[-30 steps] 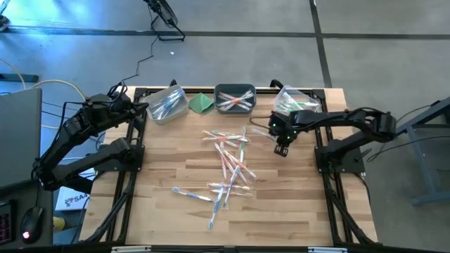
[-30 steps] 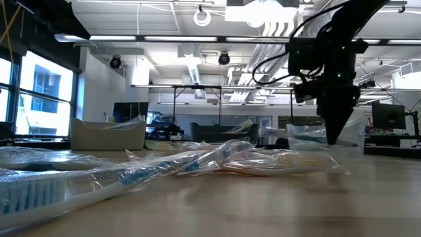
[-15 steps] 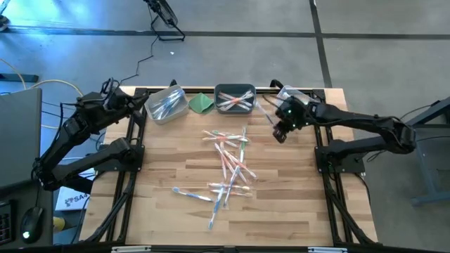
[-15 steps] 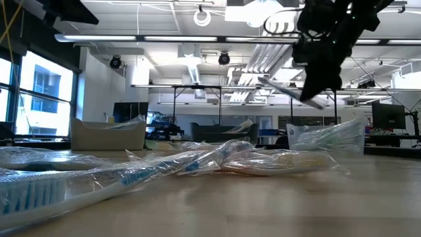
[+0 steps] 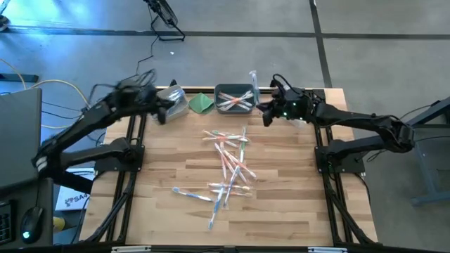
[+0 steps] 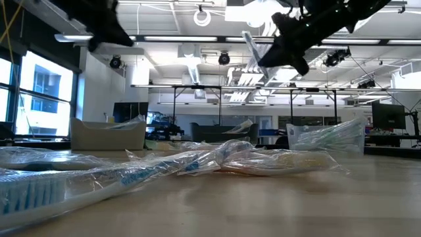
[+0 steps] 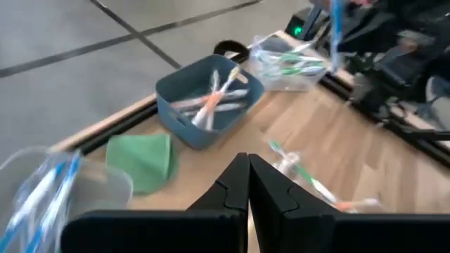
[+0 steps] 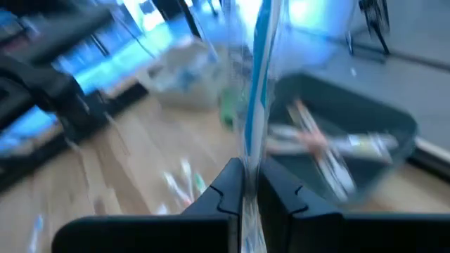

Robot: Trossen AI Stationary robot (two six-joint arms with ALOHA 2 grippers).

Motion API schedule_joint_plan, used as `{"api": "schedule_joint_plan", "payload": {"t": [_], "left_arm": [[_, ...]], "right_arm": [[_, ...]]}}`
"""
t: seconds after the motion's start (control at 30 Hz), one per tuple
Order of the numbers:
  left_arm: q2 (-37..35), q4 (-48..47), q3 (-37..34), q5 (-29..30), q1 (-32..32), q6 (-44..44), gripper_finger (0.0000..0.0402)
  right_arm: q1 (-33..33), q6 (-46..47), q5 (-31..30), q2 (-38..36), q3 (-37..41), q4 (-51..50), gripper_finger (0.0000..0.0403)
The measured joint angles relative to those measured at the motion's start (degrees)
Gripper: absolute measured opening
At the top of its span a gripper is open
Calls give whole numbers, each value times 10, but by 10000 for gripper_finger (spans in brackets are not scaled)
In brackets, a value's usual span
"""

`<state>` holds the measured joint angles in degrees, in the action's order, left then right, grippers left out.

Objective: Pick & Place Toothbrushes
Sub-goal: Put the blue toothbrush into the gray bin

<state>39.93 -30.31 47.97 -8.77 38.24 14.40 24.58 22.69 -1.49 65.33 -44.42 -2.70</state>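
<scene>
My right gripper (image 5: 266, 118) hangs above the table beside the grey bin (image 5: 235, 98), shut on a wrapped toothbrush with a blue part (image 8: 261, 63). This brush (image 5: 252, 79) sticks out past the fingertips. Several more toothbrushes (image 5: 228, 165) lie flat in a loose pile mid-table. Pink-orange ones lie in the grey bin, and blue ones in the clear left bin (image 5: 171, 103). My left gripper (image 5: 163, 112) is shut on nothing and hovers by that left bin. A folded green cloth (image 5: 202, 103) lies between the two bins. My right gripper pinches one end of the wrapped toothbrush (image 8: 247, 163) between its two fingers. The fingers come almost level from the table's right. The brush is lifted clear and slants up and away beyond the fingertips (image 6: 252, 45).
A second clear bin (image 7: 288, 60) with green brushes stands at the far right, mostly under my right arm in the high view. A black frame (image 5: 140, 151) runs along the table's edges. Bare wood lies near the front edge (image 5: 281, 218).
My right gripper has risen from the table toward the far edge and the grey bin. It has tipped from pointing down to almost level. The toothbrush it holds has lifted clear and now points upward. My left gripper has swung toward the table's right, to the left bin.
</scene>
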Motion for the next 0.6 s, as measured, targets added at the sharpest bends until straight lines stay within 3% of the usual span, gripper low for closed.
{"api": "schedule_joint_plan", "payload": {"t": [0.17,0.3,0.6], "left_arm": [[127,176,-1,-79,0,-47,0],[187,298,0,-122,0,-52,0],[246,407,0,-148,0,-68,0]], "right_arm": [[-9,0,-14,29,0,94,14],[-11,11,-15,39,0,132,14],[-21,24,-19,46,0,183,14]]}}
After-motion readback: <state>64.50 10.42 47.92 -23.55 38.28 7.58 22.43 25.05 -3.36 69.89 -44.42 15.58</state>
